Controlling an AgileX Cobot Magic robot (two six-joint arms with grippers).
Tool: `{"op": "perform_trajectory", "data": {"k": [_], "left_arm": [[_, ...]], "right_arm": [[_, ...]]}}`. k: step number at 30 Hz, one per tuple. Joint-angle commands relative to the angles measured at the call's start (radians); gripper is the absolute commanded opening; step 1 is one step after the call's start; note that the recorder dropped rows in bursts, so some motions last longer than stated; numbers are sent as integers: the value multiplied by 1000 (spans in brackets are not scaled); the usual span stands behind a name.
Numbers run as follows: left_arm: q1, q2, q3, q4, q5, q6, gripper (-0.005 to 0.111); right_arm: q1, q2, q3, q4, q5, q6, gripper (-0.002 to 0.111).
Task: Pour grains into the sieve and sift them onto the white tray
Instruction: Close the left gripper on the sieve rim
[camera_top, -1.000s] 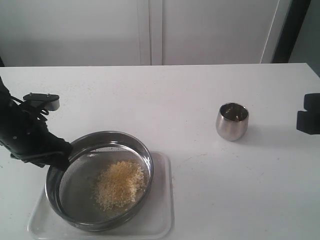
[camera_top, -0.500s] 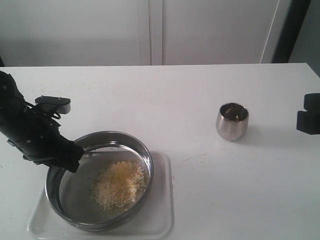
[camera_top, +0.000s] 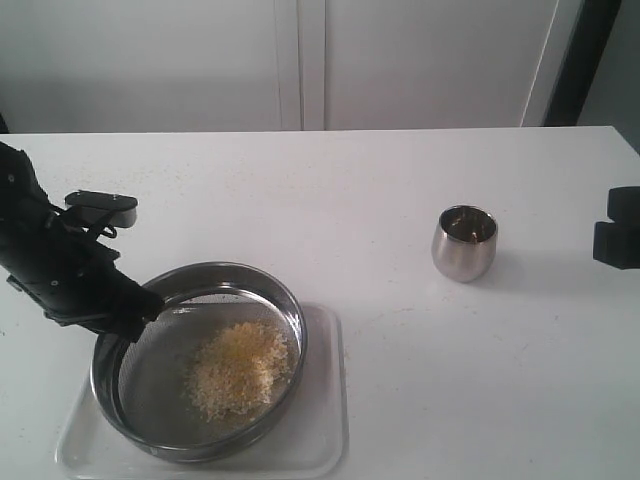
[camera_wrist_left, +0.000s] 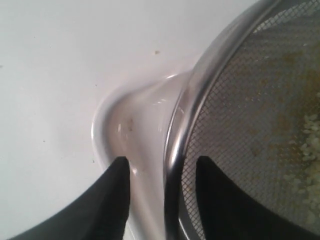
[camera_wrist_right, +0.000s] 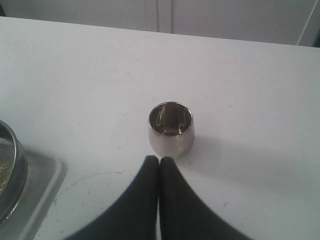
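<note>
Gripping sieve (camera_wrist_left: 235, 115): left gripper (camera_wrist_left: 161, 161) jaws spread astride rim; should close squarely.
Right gripper (camera_wrist_right: 159, 162): pressed together, empty.
Grains (camera_top: 240, 365): keep level.

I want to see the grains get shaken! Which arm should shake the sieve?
Left, probably. The left gripper has its open jaws straddling the sieve rim, one inside, one outside. The right gripper is shut, away by the cup.
</note>
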Motion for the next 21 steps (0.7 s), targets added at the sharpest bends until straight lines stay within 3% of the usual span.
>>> {"op": "perform_trajectory", "data": {"k": [1,7,14,21], "left_arm": [[-4,19,-6,-3,21,-14,45],[-4,27,-6,1,12,-14,41],[-4,27,-6,6,20,-14,1],[-4,27,-6,15,22,-26,0]], "right_arm": [[-2,-5,6,4,-10,1,0],[-2,-5,6,4,-10,1,0],[-2,-5,6,4,-10,1,0],[-2,-5,6,4,-10,1,0]]}}
